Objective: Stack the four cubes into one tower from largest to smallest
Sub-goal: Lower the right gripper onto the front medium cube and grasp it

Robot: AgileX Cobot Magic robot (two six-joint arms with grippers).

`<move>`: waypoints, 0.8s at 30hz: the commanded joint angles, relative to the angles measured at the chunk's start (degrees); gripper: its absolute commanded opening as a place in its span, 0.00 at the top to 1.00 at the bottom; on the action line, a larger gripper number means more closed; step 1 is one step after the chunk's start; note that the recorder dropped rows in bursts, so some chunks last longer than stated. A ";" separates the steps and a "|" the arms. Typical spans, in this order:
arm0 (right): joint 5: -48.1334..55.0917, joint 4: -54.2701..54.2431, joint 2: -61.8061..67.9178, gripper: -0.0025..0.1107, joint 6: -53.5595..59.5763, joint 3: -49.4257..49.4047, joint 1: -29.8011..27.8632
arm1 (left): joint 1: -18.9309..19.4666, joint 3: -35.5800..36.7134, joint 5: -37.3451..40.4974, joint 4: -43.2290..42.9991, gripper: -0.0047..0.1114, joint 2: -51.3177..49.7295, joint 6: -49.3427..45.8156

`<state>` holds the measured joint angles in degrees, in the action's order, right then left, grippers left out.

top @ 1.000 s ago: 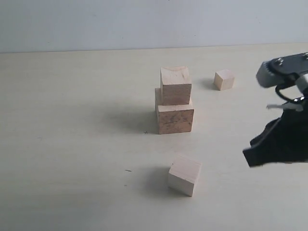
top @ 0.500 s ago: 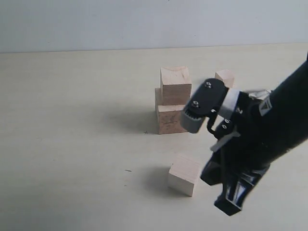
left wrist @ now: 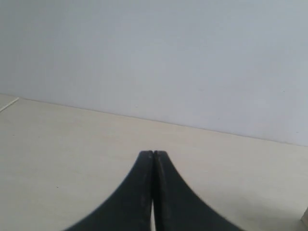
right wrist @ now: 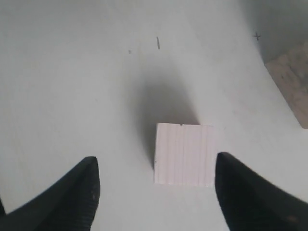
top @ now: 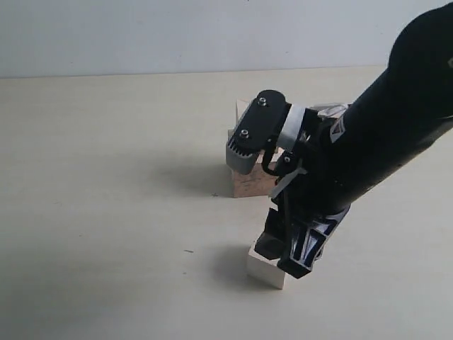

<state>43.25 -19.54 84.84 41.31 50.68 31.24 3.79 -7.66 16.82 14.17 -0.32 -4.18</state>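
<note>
Pale cube [right wrist: 184,154] lies unheld between your right gripper's [right wrist: 155,166] spread jaws: pickup step. Lower squarely, pinch its sides, then carry it onto the tower [top: 248,185] nearby.

Pale cube [right wrist: 184,154] sits flat on the desk [top: 106,212] by itself, over toward the near edge, faint straight grain lines across its top. Big cube [top: 246,184], darker with mottled brown grain, sits farther back, well apart. Only its lower left part shows.
</note>
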 commanded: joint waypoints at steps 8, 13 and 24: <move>-4.25 1.76 8.05 0.40 0.47 0.38 0.11 | -1.55 5.21 0.32 -2.64 0.96 0.32 0.36; -9.08 3.94 10.97 0.40 -4.19 0.38 0.11 | -1.55 5.21 -2.89 4.10 0.96 0.32 0.36; -9.61 4.91 15.56 0.40 -8.47 0.38 0.11 | -1.55 5.21 -3.19 4.43 0.96 0.32 0.03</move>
<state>33.74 -14.76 99.93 33.21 50.68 31.24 2.55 -2.68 14.54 19.52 -0.32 -4.08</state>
